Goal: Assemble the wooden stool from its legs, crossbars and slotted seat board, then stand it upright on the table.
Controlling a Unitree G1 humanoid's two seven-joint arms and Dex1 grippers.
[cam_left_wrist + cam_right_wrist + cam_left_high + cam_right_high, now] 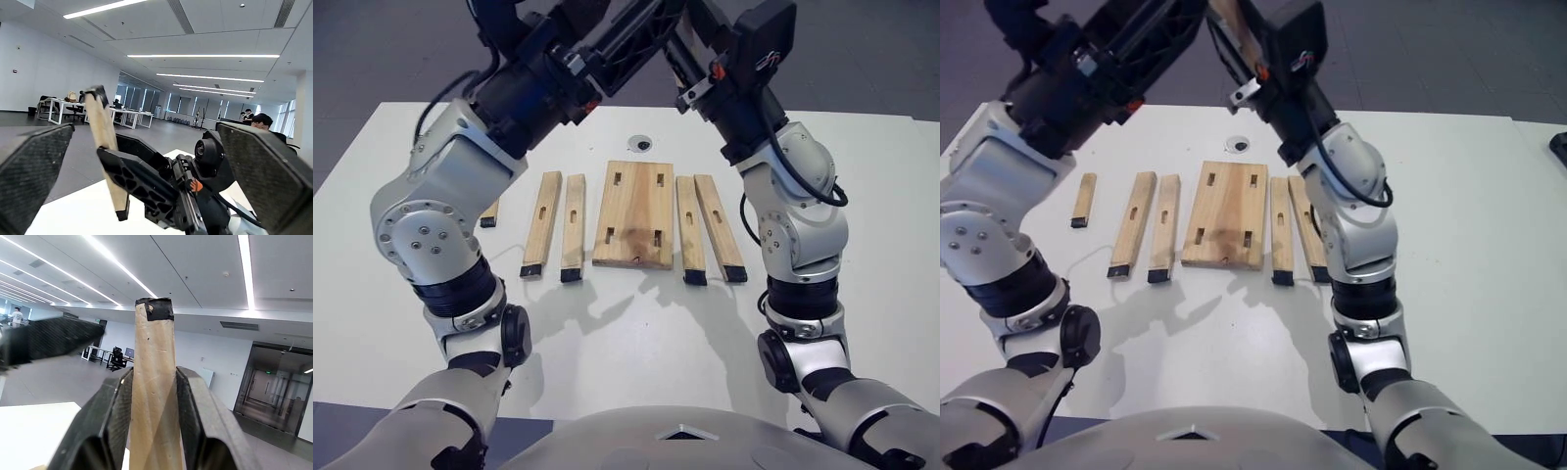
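While right gripper (154, 374) clamps black-tipped wooden stick (152, 333) high above table (871, 196), left gripper (144, 127) gapes wide facing it; seat board (634, 211) lies flat below.

No readable text or numbers, small red mark (770, 62) on black wrist housing (759, 34) too tiny to read, green lit sign (268, 372) above glass doors (274, 399) illegible
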